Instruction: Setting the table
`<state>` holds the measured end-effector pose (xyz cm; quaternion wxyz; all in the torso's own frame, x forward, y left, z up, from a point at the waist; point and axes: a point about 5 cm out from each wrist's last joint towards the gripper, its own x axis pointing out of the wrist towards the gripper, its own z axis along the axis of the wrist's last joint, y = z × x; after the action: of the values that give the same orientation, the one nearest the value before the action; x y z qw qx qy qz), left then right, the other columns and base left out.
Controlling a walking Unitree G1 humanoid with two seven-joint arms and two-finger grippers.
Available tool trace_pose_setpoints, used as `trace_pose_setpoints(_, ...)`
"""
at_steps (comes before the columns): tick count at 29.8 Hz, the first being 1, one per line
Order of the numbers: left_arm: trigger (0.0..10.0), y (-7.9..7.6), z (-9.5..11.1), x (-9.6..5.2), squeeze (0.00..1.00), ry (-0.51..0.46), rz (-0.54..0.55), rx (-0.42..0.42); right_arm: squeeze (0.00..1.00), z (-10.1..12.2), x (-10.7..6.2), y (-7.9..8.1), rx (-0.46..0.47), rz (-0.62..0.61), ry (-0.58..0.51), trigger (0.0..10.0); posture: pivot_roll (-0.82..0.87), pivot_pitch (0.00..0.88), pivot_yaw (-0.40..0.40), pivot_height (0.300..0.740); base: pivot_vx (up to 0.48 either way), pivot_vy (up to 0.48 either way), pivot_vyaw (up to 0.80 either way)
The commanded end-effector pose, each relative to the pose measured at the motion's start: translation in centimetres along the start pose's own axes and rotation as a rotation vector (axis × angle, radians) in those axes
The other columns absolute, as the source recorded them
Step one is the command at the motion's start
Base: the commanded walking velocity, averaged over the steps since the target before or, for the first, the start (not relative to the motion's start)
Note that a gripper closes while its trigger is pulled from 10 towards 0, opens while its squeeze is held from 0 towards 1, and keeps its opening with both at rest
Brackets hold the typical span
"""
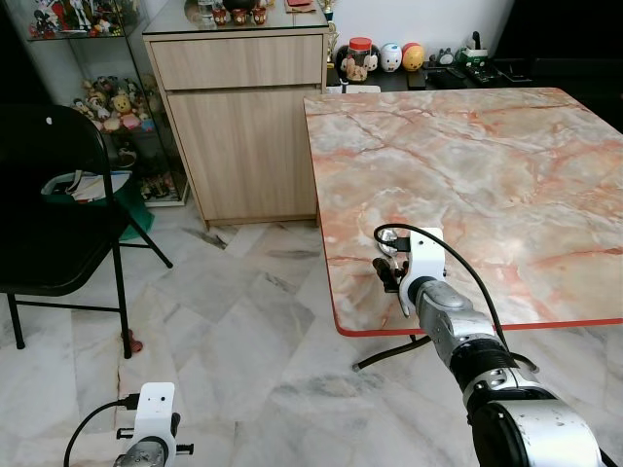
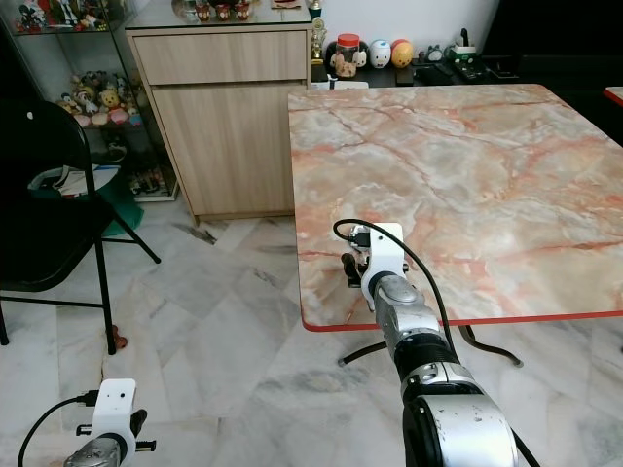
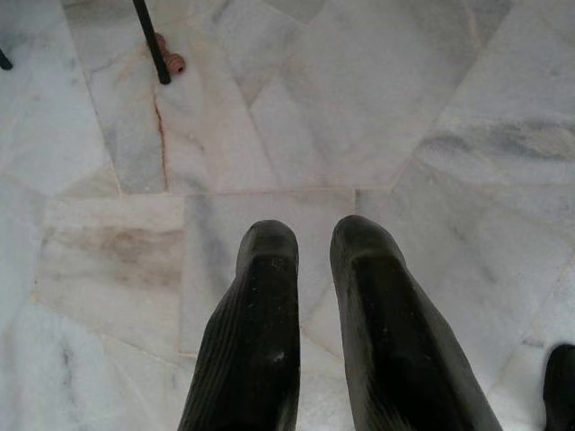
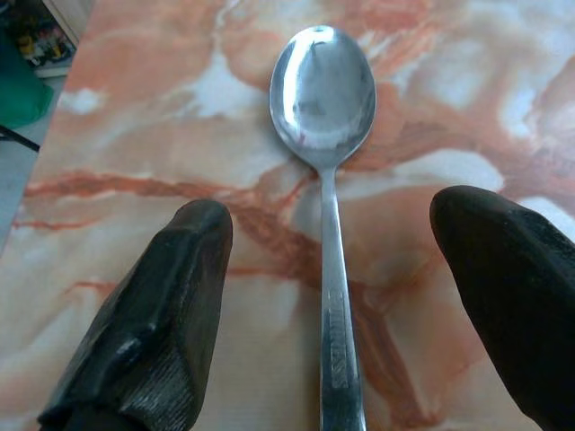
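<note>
Right gripper (image 4: 328, 269) has its jaws spread wide, spoon (image 4: 325, 162) lying flat between them untouched, on the marble bench (image 1: 487, 165) near its lower-left edge. Left gripper (image 3: 314, 260) hangs high over the floor, jaws nearly together.

The counter (image 1: 487, 165) had a pink-and-orange marbled top with a red edge. A steel spoon (image 4: 325, 144) lay flat on it near the front left corner, bowl pointing away from the near edge.
</note>
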<state>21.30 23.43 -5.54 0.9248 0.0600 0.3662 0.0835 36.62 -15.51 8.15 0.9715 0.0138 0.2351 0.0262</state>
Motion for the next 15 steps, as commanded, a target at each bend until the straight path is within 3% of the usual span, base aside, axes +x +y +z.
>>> trace_pose_setpoints(1, 10.0, 0.09, -0.47, -0.12, 0.0, 0.015, 0.002, 0.02, 0.0, 0.08, 0.05, 0.19, -0.005, 0.002, -0.004, 10.0, 0.04, 0.0, -0.006, 0.74, 0.0, 0.0, 0.0)
trace_pose_setpoints(15, 10.0, 0.24, -0.33, -0.09, 0.0, 0.01, 0.011, 0.021, 0.0, -0.77, 0.02, -0.4, -0.014, -0.027, 0.018, 10.0, 0.04, 0.0, -0.004, 0.74, 0.0, 0.0, 0.0)
